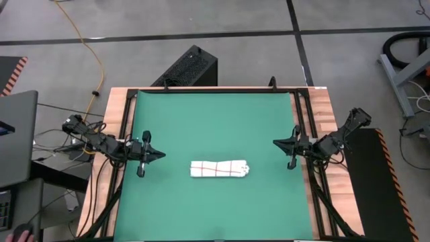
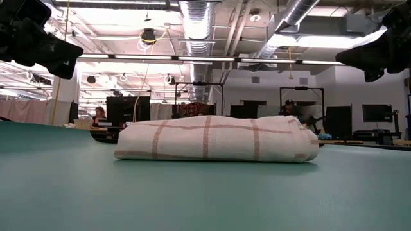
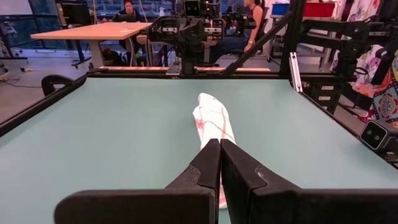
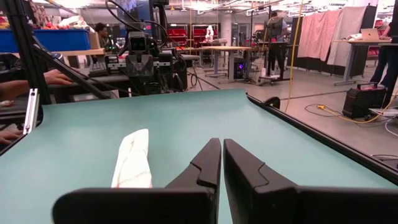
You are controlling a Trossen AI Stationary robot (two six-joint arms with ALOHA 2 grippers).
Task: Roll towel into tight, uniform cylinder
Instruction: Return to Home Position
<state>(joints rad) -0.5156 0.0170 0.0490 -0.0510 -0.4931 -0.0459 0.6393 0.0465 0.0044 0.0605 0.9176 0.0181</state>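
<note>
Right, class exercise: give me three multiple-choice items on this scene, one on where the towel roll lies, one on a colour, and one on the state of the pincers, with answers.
1. Where does the towel roll lie?
A) on the green mat
B) on the floor
C) hanging off the table edge

2. What colour are its grid lines?
A) blue
B) red
C) yellow

3. How do the left pincer and right pincer stand?
A) both open
B) both shut, empty
C) one shut on the roll

Answers:
1 A, the high view shows it lying free on the mat.
2 B, thin red checks cross the white cloth.
3 B, each wrist view shows its pincer closed, with nothing in it.
</note>
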